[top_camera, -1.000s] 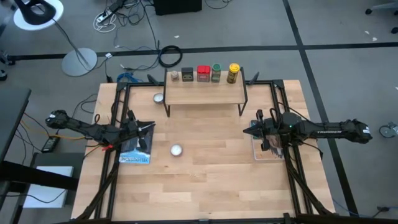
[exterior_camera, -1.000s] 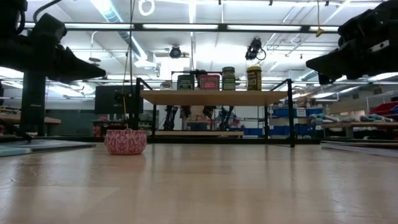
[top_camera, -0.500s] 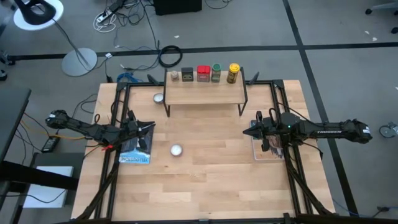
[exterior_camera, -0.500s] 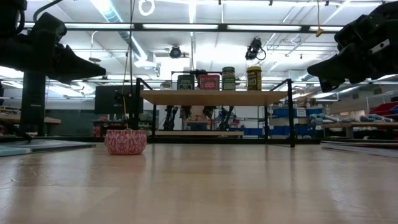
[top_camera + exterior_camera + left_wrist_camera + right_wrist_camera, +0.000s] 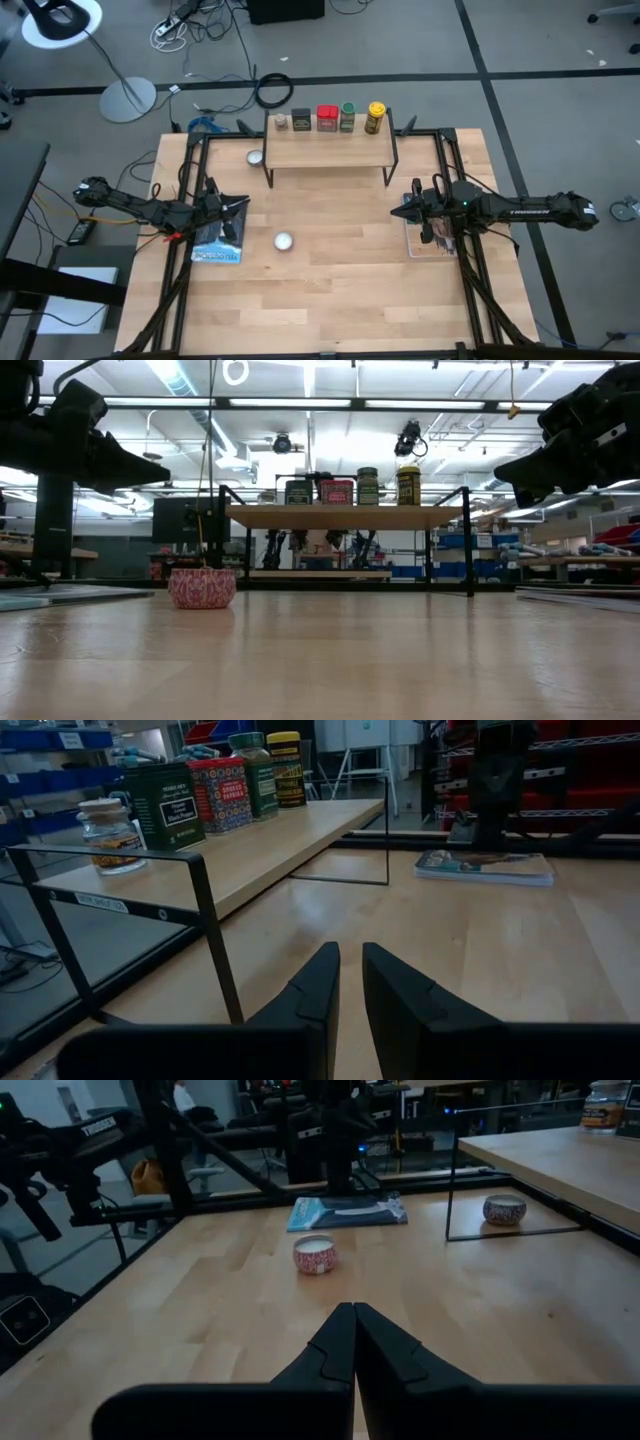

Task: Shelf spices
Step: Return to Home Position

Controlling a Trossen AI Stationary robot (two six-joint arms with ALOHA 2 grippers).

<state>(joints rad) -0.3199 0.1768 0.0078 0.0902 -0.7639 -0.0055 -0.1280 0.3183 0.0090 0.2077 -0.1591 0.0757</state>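
Both end effectors closed, nothing held: left end effector (image 5: 243, 203) jaws nearly touching, right end effector (image 5: 398, 211) pinched tight. Both hover over the tabletop (image 5: 340, 280), the small tin (image 5: 283, 241) between them. Spices (image 5: 327, 118) all stand in a row on the shelf (image 5: 330, 150), ahead of both, left one slightly nearer. Shelving looks done.

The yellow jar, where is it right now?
In the high view the yellow jar stands at the right end of the row on the shelf, right beside the green-capped jar.
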